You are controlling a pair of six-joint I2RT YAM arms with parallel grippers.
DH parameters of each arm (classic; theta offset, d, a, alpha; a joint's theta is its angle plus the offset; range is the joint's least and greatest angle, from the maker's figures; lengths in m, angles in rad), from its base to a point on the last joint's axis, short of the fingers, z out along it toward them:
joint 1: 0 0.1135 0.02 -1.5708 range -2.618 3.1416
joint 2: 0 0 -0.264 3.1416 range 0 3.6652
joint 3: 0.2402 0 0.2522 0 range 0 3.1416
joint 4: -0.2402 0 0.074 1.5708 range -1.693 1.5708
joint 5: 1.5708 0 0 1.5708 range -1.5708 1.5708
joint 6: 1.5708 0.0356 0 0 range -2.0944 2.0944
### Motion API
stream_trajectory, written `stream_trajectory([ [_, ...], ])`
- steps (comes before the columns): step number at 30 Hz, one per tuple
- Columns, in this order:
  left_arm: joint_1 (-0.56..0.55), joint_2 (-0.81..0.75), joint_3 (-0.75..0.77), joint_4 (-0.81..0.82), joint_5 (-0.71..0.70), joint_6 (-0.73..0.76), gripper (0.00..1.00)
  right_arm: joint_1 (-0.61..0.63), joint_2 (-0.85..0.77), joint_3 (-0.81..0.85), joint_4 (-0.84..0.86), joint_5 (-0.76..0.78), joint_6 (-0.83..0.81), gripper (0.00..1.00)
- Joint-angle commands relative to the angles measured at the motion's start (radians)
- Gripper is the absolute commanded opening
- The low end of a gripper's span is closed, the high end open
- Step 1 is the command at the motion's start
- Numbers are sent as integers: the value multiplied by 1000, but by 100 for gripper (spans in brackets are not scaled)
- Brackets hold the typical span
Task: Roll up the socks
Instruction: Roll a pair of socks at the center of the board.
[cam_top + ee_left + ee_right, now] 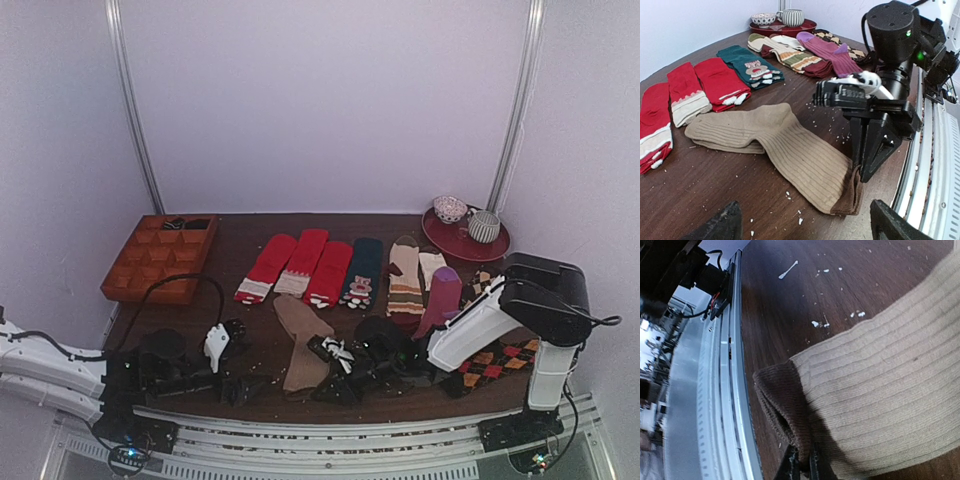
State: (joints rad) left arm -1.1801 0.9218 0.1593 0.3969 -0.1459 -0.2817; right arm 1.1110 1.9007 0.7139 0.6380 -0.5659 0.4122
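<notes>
Near the table's (250,240) near edge, seen from above, the socks (300,345) lie mid-way. From the left wrist, the left gripper (805,227) stands apart, off them. From the right wrist, the right gripper (802,465) is clamped on their brown end.

White links (478,335), black right pincer (860,170) — seemingly a green light (908,33).

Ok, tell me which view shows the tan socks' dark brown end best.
Right wrist: the dark brown end is close up, ribbing clear. Left wrist shows it smaller, pinched by the right fingers. Top external shows the tan socks but the end is barely visible.
</notes>
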Motion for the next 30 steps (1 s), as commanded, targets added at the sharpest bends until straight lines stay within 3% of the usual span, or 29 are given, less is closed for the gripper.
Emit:
stream_trajectory([
  [1,-4,14,29,77,72,52,87,-31,85,-14,-84,-217,295,3],
  [5,-4,48,29,135,160,85,87,-48,89,-29,-25,-233,435,4],
  [13,-4,222,65,276,282,126,85,-77,81,17,-175,-242,465,3],
  [18,-4,308,81,320,338,148,70,-89,98,37,-230,-247,440,3],
  [24,-16,398,58,397,352,158,70,-102,97,56,-288,-234,396,3],
  [30,-19,532,77,496,377,142,56,-108,97,52,-296,-223,386,2],
])
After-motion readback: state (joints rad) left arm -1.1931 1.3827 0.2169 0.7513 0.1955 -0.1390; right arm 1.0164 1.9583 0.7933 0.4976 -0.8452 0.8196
